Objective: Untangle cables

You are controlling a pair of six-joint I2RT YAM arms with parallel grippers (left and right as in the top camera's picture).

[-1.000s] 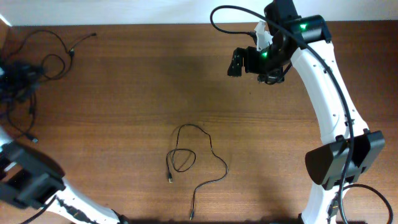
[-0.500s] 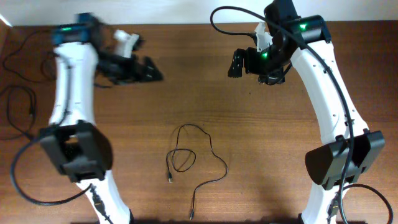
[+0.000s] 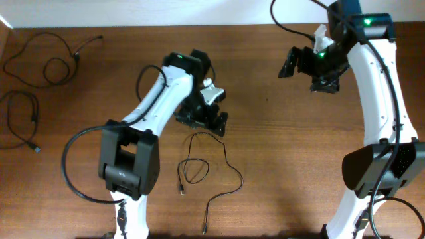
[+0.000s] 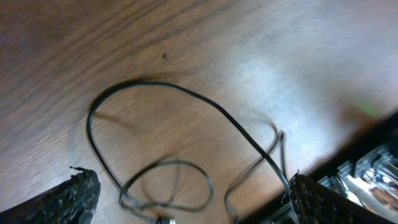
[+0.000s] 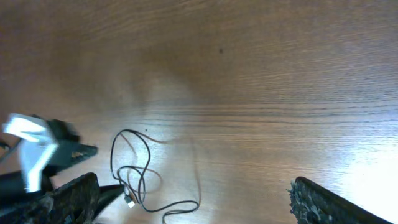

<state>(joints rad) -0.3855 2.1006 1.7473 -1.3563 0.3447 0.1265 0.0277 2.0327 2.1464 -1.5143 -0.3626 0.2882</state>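
One thin black cable (image 3: 240, 178) lies looped on the wooden table near the middle, a small plug (image 3: 181, 191) at one end. My left gripper (image 3: 211, 125) hangs just above the top of its loop, open, with nothing between its fingers. The left wrist view shows the same cable (image 4: 186, 92) curving between the wide-spread fingers (image 4: 65, 200) of the left gripper (image 4: 193, 205). My right gripper (image 3: 292, 66) is open at the back right, far from that cable. In the right wrist view the cable (image 5: 113, 155) lies at the lower left, not under the open right gripper (image 5: 196, 202). Two more cables (image 3: 68, 46) (image 3: 32, 113) lie at the far left.
The left arm's base (image 3: 153, 237) stands at the front left and the right arm's base (image 3: 378, 166) at the front right. A white wall (image 3: 166, 12) runs along the table's back edge. The left gripper (image 5: 37, 149) shows blurred in the right wrist view.
The left arm swung from the far left to the middle, over the looped cable, and its gripper opened wider. The right arm shifted right.
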